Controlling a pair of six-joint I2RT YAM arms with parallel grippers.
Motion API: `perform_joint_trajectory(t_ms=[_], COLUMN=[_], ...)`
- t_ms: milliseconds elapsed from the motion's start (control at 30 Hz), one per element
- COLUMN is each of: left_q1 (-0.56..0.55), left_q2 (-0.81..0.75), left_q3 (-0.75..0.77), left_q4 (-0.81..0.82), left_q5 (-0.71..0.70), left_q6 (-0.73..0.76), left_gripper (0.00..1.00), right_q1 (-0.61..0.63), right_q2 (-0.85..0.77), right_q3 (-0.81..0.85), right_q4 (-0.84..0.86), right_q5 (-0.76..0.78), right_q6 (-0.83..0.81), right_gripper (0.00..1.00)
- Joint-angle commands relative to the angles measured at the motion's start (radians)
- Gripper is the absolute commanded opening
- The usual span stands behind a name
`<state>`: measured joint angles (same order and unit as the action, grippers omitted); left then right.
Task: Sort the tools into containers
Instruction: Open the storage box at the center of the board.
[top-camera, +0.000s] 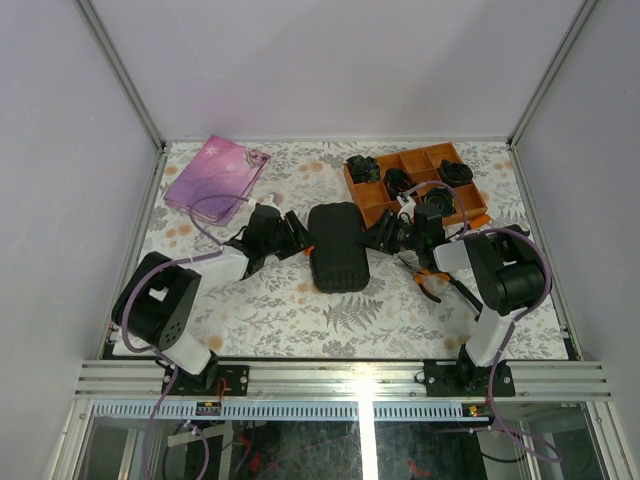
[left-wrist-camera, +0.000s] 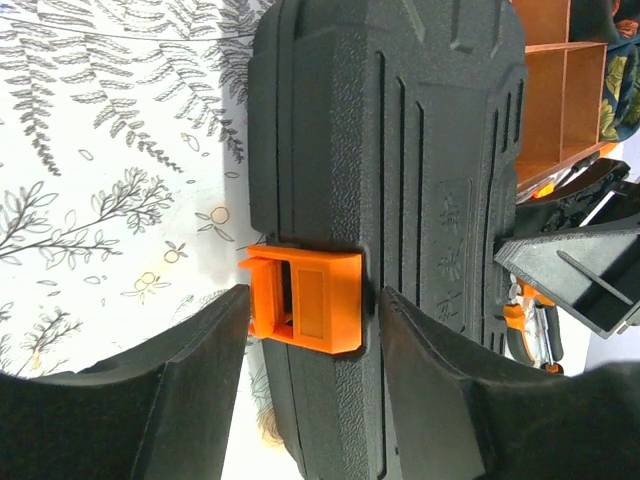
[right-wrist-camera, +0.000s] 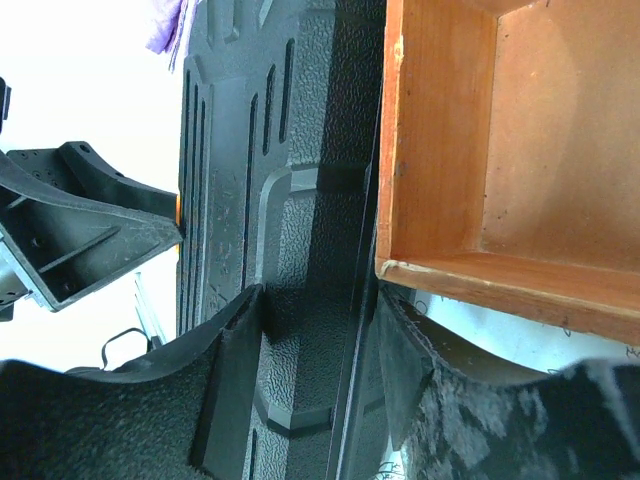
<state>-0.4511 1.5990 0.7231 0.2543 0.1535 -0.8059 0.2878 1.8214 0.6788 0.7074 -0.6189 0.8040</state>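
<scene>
A pink-purple pouch lies flat at the far left of the floral-printed table. At the far right sits an orange compartment tray, holding at least 3 black rolled bundles in separate compartments, others bare.

The top camera is looking steeply down from above the near edge, taking in the whole bench. The wrist cameras are peering close-up at the black case from its opposite sides; all three views are sharing it.
</scene>
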Motion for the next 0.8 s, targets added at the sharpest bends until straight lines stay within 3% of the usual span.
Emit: perform_joint_trajectory(t_ms=[0, 433, 633, 767], left_q1=[-0.001, 0.002, 0.005, 0.005], left_q2=[-0.063, -0.172, -0.120, -0.098], left_q3=[-0.007, -0.034, -0.053, -0.029], left_q4=[-0.072, -0.043, 0.051, 0.016], left_q5=[-0.052, -0.044, 0.028, 0.021], left_q6=[0.043, 0.051, 0.033, 0.049], left_gripper=[0.54, 0.74, 0.74, 0.70], right_q1=[-0.001, -0.001, 0.000, -0.001], right_q2=[0.038, -0.003, -0.015, -0.028], right_q3=[-0.035, -0.025, -0.018, -0.017], right_q4=[-0.215, -0.276, -0.303, -0.323], right_q5=[0.128, 0.148, 0.150, 0.160], right_q6=[-0.098, -0.148, -0.175, -0.188], right_gripper=[0.44, 0.44, 0.45, 0.45])
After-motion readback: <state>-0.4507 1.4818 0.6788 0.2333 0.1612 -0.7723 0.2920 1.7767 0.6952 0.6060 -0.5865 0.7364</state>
